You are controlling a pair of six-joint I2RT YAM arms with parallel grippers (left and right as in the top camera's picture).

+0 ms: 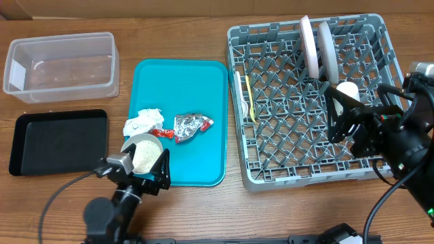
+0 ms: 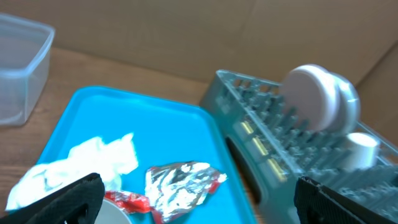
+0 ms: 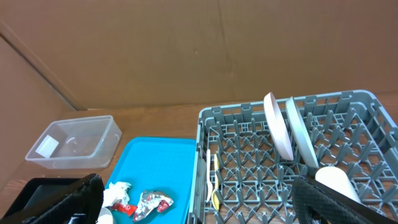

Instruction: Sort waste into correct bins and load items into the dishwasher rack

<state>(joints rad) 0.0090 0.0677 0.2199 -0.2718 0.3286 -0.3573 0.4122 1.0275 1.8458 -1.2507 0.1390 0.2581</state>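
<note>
A crumpled white napkin (image 1: 141,122), a red wrapper (image 1: 161,133) and a silver foil ball (image 1: 190,125) lie on the teal tray (image 1: 196,88). A pale bowl (image 1: 144,153) holding rice-like grains sits at the tray's front left. My left gripper (image 1: 137,173) is open, its fingers well above the bowl. In the left wrist view the gripper (image 2: 199,205) faces the foil (image 2: 180,183) and napkin (image 2: 81,165). The grey rack (image 1: 271,163) holds two plates (image 1: 319,46), a white cup (image 1: 347,90), a fork (image 1: 237,88) and a spoon (image 1: 249,98). My right gripper (image 1: 344,116) is open and empty high above the rack.
A clear plastic tub (image 1: 61,61) stands at the back left with a black tray (image 1: 57,139) in front of it. Bare wood shows between the teal tray and the rack. A cardboard wall (image 3: 186,50) backs the table.
</note>
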